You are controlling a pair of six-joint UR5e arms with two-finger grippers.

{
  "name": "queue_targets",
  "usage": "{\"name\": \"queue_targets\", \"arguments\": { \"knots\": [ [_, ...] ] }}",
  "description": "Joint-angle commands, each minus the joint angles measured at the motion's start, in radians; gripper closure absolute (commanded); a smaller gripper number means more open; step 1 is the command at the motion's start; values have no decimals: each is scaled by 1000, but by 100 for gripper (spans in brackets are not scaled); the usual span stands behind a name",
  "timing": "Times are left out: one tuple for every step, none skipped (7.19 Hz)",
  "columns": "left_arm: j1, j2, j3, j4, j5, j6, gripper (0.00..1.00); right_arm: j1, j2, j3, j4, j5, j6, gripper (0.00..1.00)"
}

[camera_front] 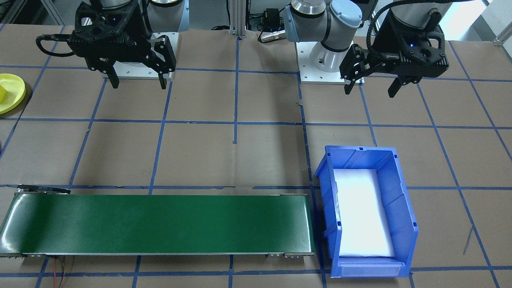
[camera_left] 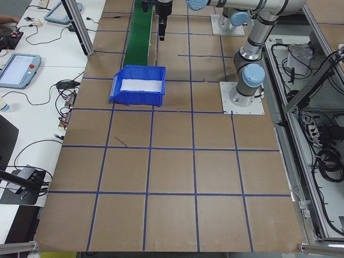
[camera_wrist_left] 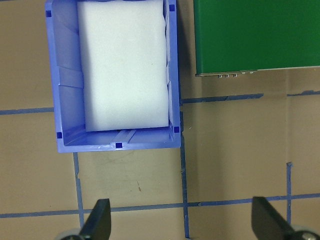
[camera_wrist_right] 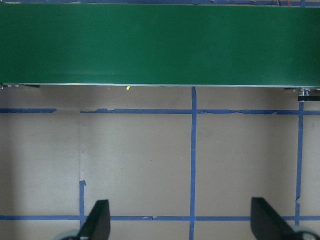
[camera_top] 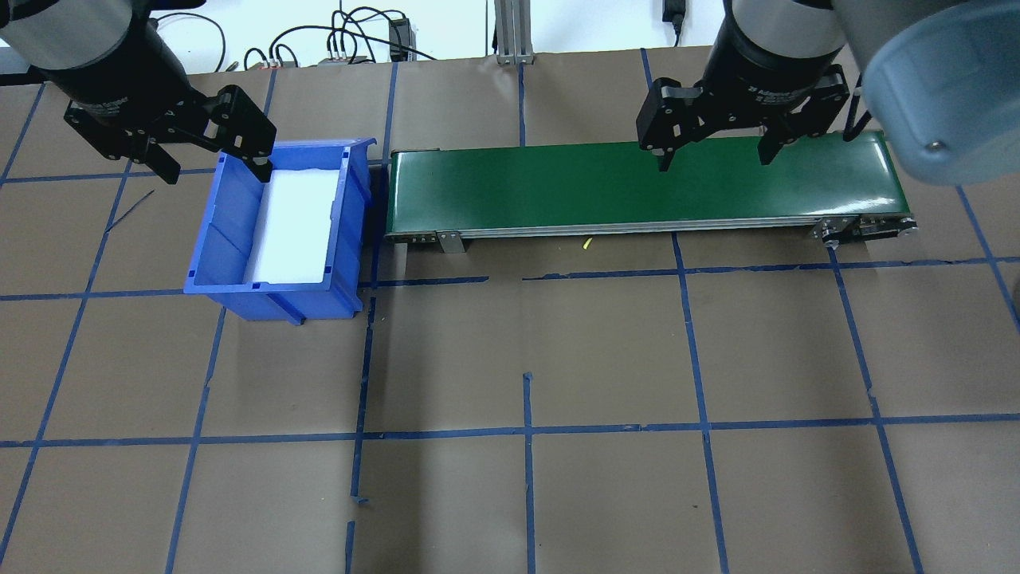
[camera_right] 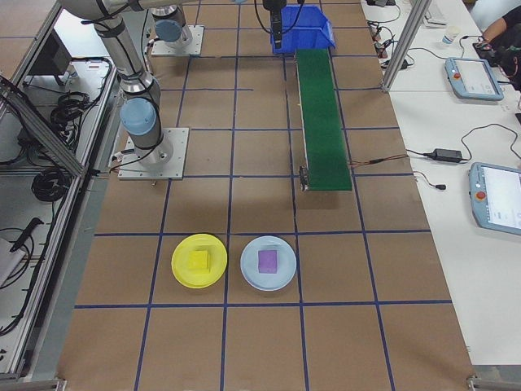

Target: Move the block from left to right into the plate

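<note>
The yellow plate (camera_right: 179,266) lies on the table's right end, with a yellow block (camera_right: 199,261) resting in it. From the front the plate (camera_front: 17,100) and block (camera_front: 2,94) show only partly at the frame edge. My right gripper (camera_front: 139,85) hangs open and empty above the table near the green conveyor (camera_top: 645,183), as the right wrist view also shows (camera_wrist_right: 182,222). My left gripper (camera_top: 215,175) is open and empty over the table beside the blue bin (camera_top: 231,275), its fingers (camera_wrist_left: 97,222) spread wide.
The blue bin (camera_wrist_left: 65,100) holds only a white foam pad (camera_wrist_left: 124,65). A pale blue plate (camera_right: 248,270) with a purple block (camera_right: 268,261) sits next to the yellow plate. The conveyor (camera_front: 160,224) runs from the bin toward the plates, and its belt is bare.
</note>
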Motion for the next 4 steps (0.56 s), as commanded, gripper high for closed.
{"name": "queue_targets", "arguments": {
  "knots": [
    [-1,0,0,0,0,0,0,-4,3,-18,56,3,10,0],
    [-1,0,0,0,2,0,0,-35,6,-36,137,12,8,0],
    [-6,0,0,0,-3,0,0,-62,11,-53,180,15,7,0],
    [-6,0,-6,0,-4,-5,0,-67,11,-51,181,17,5,0]
  ]
}}
